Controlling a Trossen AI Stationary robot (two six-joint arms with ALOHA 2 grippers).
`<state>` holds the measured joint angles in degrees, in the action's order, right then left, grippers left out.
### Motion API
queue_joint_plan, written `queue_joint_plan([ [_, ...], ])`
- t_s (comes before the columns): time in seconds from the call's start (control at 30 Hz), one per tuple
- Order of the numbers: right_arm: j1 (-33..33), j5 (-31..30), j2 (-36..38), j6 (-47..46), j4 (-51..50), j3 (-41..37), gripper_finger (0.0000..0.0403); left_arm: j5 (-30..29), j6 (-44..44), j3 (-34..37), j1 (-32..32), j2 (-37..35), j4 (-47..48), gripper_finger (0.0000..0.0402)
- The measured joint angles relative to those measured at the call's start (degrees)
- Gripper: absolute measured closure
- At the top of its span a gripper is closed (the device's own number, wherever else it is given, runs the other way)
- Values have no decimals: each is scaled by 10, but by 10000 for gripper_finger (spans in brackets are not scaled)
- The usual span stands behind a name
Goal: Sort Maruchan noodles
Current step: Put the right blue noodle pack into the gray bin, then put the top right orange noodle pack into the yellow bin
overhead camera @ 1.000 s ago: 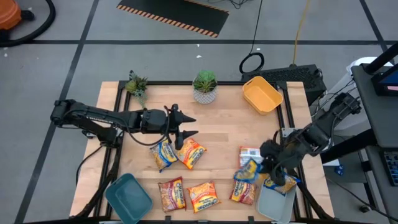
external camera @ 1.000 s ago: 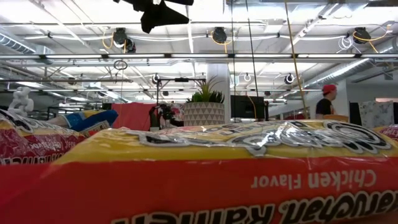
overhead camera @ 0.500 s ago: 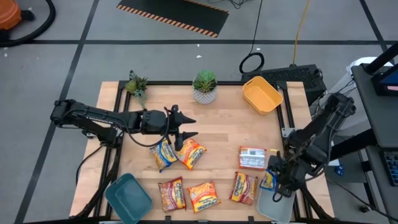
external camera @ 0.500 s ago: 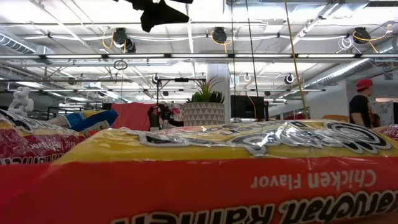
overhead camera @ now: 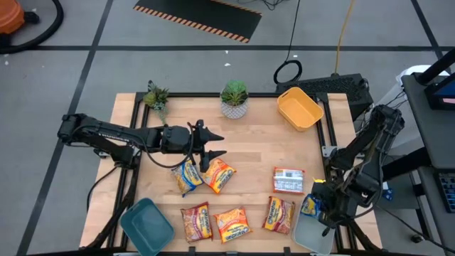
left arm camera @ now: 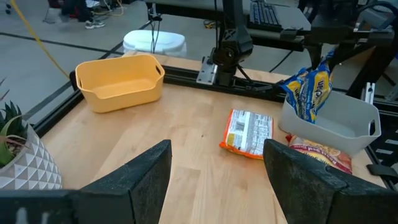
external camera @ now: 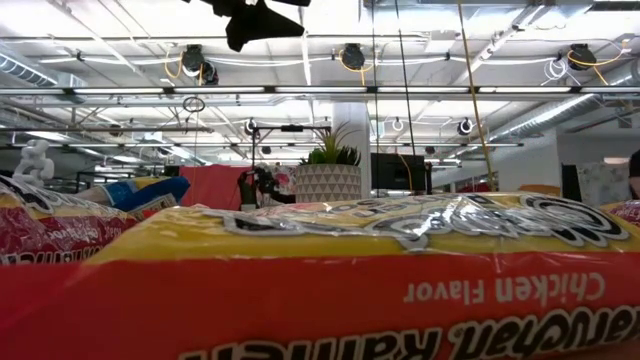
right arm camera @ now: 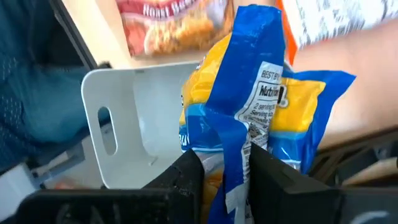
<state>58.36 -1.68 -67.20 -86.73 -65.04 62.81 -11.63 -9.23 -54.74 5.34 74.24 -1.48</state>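
My right gripper point(overhead camera: 318, 208) is at the table's near right corner, shut on a blue-and-yellow Maruchan noodles packet point(right arm camera: 249, 93) above the pale bin point(overhead camera: 313, 233). Whether it has one crumpled packet or two, I cannot tell. My left gripper point(overhead camera: 213, 144) hovers open over the table's middle, just beyond a blue-and-yellow packet point(overhead camera: 186, 176) and an orange one point(overhead camera: 218, 174). Lying flat along the near side are a red packet point(overhead camera: 197, 222), an orange one point(overhead camera: 232, 224) and another point(overhead camera: 278, 215). One more packet point(left arm camera: 249, 132) lies label side up. My right gripper pinches the blue-and-yellow packet between its two fingers by the crimped end strip point(right arm camera: 239, 155). It comes from above, pointing down. The packet point(left arm camera: 311, 90) hangs crumpled below the fingers, lifted clear of the table, with its lower end inside the pale bin's rim point(left arm camera: 329, 99).
A yellow bin point(overhead camera: 299, 108) sits at the far right corner and a teal bin point(overhead camera: 147, 226) at the near left corner. Two potted plants point(overhead camera: 234, 99) point(overhead camera: 156, 96) stand at the far edge. A yellow-and-red packet point(external camera: 320, 280) fills the low view.
My right gripper has carried the blue-and-yellow packet from above the table, beside the near right packets, toward the near right corner, over the pale bin. The label-side-up packet and the packet near it now show uncovered. A person in the room behind has walked almost out of view.
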Motion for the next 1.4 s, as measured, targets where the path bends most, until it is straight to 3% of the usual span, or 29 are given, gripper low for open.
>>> queue_joint_plan([
  [0.37, 14, -17, 0, -48, -19, 0, 322, 0, -1, 0, 0, 0, 0, 144],
  [0.77, 14, 4, 0, -35, -17, 0, 255, 0, -1, 0, 0, 0, 0, 144],
  [1.03, 12, 0, 6, -16, -8, 0, 241, -1, -2, 0, 0, 0, 0, 144],
  [1.13, 1, -25, 7, -19, -5, 11, 241, -1, -2, 0, 0, 0, 0, 144],
  [1.4, -59, -116, 7, 112, 2, 31, 241, -1, -1, 0, 0, 0, 1, 144],
])
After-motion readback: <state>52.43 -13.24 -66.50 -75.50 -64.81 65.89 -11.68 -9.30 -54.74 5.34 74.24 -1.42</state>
